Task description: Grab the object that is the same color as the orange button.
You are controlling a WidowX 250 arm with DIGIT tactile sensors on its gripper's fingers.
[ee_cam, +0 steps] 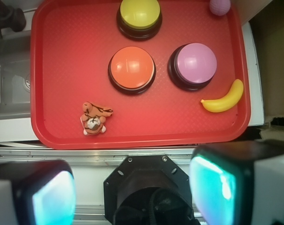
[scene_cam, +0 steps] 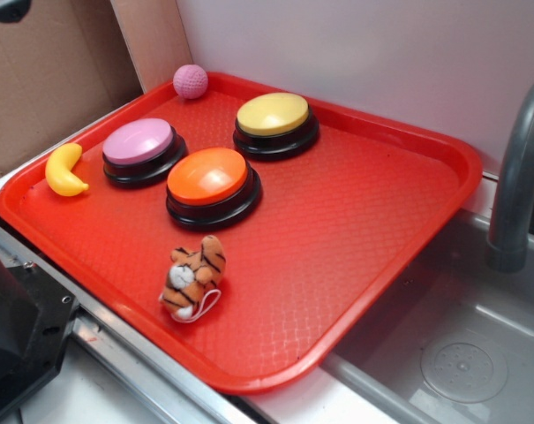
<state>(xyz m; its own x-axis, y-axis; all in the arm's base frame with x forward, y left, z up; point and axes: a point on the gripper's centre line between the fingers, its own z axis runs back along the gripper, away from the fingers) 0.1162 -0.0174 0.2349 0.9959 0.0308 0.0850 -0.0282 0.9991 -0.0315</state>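
Lying on a red tray is the small plush tiger, orange with black stripes, near the tray's front edge and just in front of the orange button. A yellow button and a pink button are sitting behind it, with a toy banana beside the pink one and a pink ball farther back. In the wrist view, the pincer is hanging well back from the tray, over the counter's metal edge, its two pads spread wide apart and holding nothing. The tiger is lying ahead of the pincer and off to the left in that view, well apart from it. Its long axis is running roughly toward the orange button, slightly slanted. Reaching it likely means moving forward, shifting left, then descending.
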